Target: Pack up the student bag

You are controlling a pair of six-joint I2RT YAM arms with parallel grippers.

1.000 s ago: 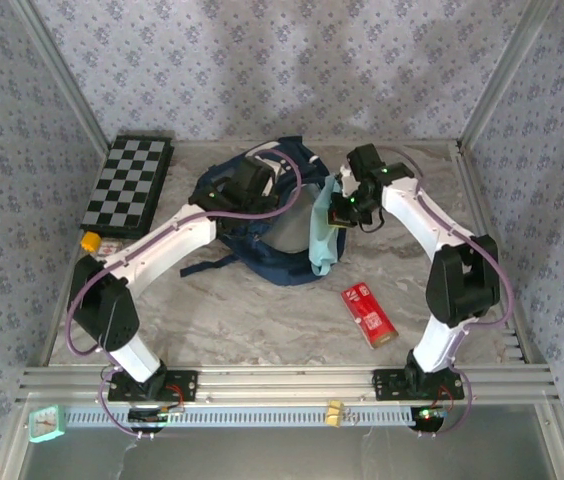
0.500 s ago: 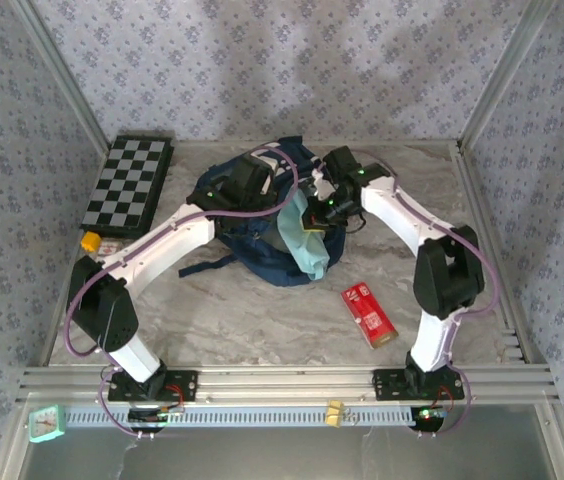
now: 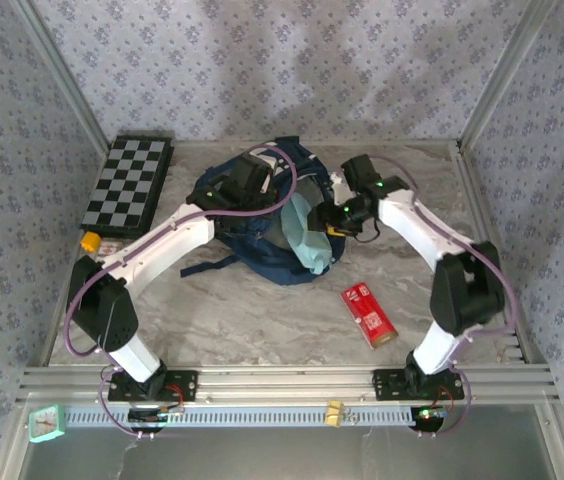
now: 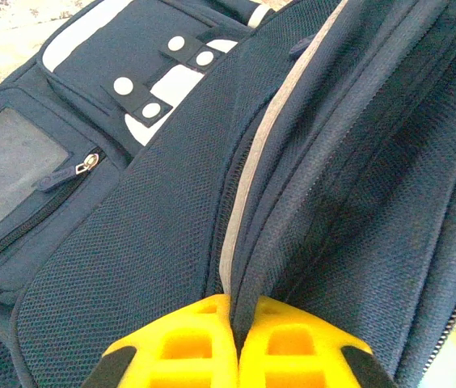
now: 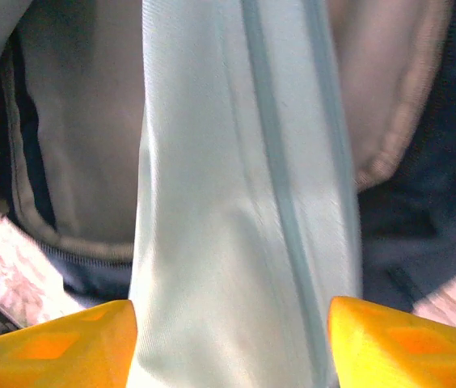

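Top external view: the right pincer (image 3: 335, 212) has swung in from the right side of the large navy blue fabric student bag (image 3: 262, 258), which sits mid-width on the marble-patterned worktop (image 3: 262, 320), toward its far edge. It has carried the pale teal flat fabric pouch (image 3: 307, 240) along with it. A second ago the pouch hung over the bag's right flank; now it lies slanted across the open mouth, its lower end resting over the near right rim. In the right wrist view the yellow fingers (image 5: 58, 343) stand spread wide on either side of the pouch, where a moment before they were clamped on it, so the grip has just been let go. The left pincer (image 4: 234, 307) has not shifted: its fingers are pressed together on a fold of the bag's navy mesh beside the grey piping, holding the mouth up and open on the left. By my reading the pouch is released but only partly inside, so it likely needs a push deeper. The flat red packet (image 3: 369, 313) lies on the worktop to the near right of the bag, not yet packed.
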